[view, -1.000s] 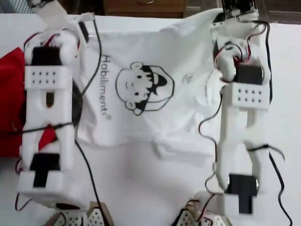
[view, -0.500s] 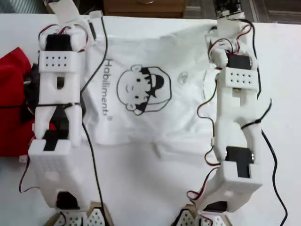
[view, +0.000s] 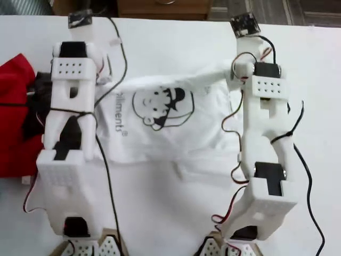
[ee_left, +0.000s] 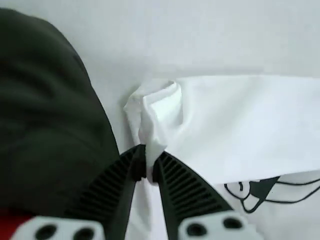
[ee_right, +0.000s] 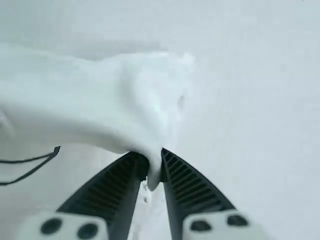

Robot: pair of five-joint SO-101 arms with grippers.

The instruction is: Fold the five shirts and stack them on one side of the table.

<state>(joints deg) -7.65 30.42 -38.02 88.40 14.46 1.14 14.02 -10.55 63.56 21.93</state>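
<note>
Since a second ago both arms have drawn back over the table [view: 176, 48], carrying the far hem of the white shirt [view: 160, 133] up and toward its near hem. The left jaws are clamped narrow on a bunched corner [ee_left: 155, 107] of that hem and the right jaws on the opposite corner [ee_right: 150, 100], with the cloth stretched between the two pairs. Judgement: keep both pairs level and in step so the fold stays straight, and let go only once the held hem lies over the near one.
</note>
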